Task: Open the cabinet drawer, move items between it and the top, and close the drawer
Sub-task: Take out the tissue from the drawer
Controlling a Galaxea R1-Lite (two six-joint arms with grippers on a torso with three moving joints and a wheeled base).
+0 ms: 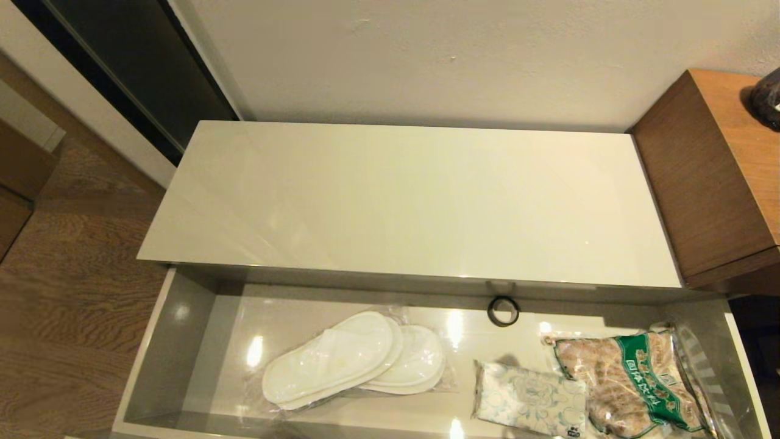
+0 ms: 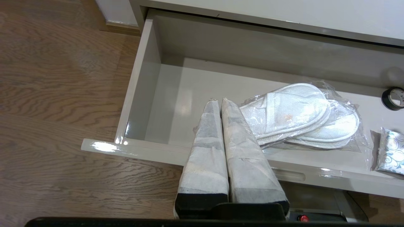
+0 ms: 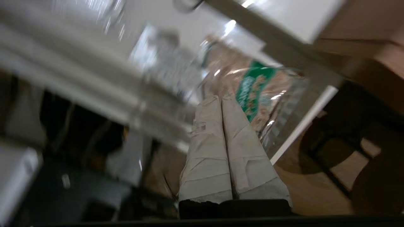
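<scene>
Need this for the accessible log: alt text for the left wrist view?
The left gripper, shut and empty, hovers over the front of the open drawer, beside wrapped white slippers lying on the drawer floor. A black ring and part of a tissue pack show further along; wood floor lies outside.
</scene>
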